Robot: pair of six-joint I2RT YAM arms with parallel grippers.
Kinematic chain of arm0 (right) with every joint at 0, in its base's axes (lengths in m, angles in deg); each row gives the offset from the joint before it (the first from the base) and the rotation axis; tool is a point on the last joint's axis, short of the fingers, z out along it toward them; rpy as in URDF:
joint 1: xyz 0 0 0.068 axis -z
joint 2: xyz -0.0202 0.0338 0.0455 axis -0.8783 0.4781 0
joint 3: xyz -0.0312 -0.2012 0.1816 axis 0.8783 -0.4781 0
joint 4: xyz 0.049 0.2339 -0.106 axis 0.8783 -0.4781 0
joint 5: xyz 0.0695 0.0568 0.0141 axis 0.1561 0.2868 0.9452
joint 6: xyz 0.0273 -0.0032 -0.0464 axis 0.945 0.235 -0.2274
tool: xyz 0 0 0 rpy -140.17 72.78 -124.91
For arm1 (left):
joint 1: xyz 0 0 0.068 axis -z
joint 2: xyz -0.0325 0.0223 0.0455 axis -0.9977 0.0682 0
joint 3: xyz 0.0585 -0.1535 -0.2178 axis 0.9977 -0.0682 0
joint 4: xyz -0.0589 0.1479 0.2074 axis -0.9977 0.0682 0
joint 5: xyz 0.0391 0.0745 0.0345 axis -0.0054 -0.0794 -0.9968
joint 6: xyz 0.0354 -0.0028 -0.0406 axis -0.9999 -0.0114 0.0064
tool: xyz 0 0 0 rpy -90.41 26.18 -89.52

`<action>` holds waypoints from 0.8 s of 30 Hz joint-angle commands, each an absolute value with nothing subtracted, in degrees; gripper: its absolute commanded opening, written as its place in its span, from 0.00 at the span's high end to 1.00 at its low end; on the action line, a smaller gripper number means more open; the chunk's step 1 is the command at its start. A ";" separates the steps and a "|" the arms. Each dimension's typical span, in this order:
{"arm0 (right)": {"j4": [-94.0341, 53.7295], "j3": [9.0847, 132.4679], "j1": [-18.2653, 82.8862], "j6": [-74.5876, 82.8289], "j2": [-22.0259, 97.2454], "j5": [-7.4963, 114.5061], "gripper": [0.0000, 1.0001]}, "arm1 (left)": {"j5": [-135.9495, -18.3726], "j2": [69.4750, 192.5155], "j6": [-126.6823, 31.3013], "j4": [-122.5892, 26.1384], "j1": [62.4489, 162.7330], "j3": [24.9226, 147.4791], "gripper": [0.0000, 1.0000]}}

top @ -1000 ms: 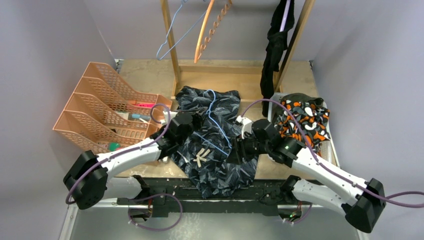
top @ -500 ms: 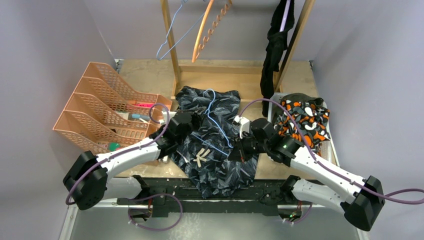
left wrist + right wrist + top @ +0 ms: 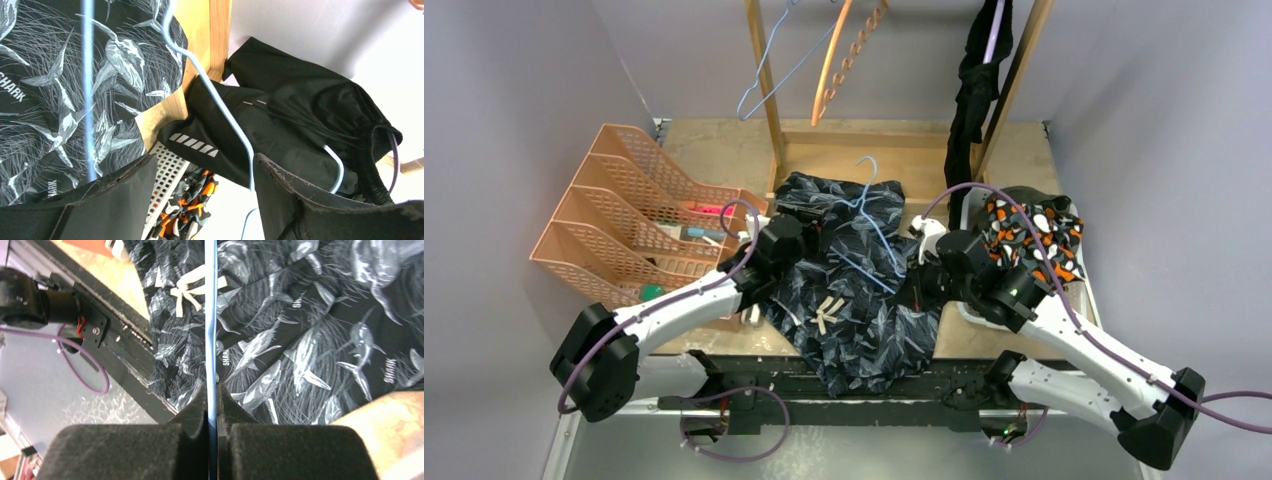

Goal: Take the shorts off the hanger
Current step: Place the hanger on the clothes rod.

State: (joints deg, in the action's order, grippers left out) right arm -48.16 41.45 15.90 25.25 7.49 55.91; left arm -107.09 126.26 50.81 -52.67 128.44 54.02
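Partly done, with the shark-print shorts [image 3: 854, 310] spread on the counter [image 3: 714, 150] beneath the blue wire hanger [image 3: 211, 315], and black shorts [image 3: 972, 90] still to take from the rack [image 3: 764, 90]. Gripping the hanger wire in the tight-shut right pincer [image 3: 212, 405], with the left pincer [image 3: 204, 165] parted wide. Since a second ago: raised the hanger's hook, let go with the left, clamped with the right.

Table [image 3: 724, 150]: tan wooden top; left part carries a row of orange mesh file trays [image 3: 624, 215], slanted, with small items inside, too small to identify; centre: dark shark-print shorts [image 3: 854, 310] spread flat, lower part hanging over the near edge; back: wooden frame [image 3: 844, 137] standing on the top, its base rail just behind the shorts; right: white perforated basket [image 3: 1084, 270] holding orange camouflage shorts [image 3: 1034, 235].
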 commanded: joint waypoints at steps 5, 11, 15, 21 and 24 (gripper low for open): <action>-61.77 51.85 15.62 31.81 9.43 36.12 1.00 | -106.34 121.38 45.02 -47.29 126.86 56.49 0.29; -64.60 59.55 15.65 33.91 11.87 26.27 1.00 | -111.92 114.42 41.14 -38.17 124.77 56.98 0.26; -67.56 67.60 15.65 33.07 14.73 21.22 1.00 | -115.68 109.99 37.46 -32.72 123.97 58.25 0.25; -69.59 81.91 15.73 28.85 22.99 17.52 1.00 | -120.63 105.43 27.68 -25.39 123.69 62.63 0.24; -70.17 87.98 16.09 24.24 27.00 15.29 1.00 | -122.35 103.30 25.92 -21.27 123.66 63.42 0.24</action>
State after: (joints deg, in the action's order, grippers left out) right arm -69.01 80.79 15.79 29.88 23.05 21.05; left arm -117.48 106.20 32.45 -27.44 123.98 60.05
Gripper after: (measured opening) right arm 0.012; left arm 0.758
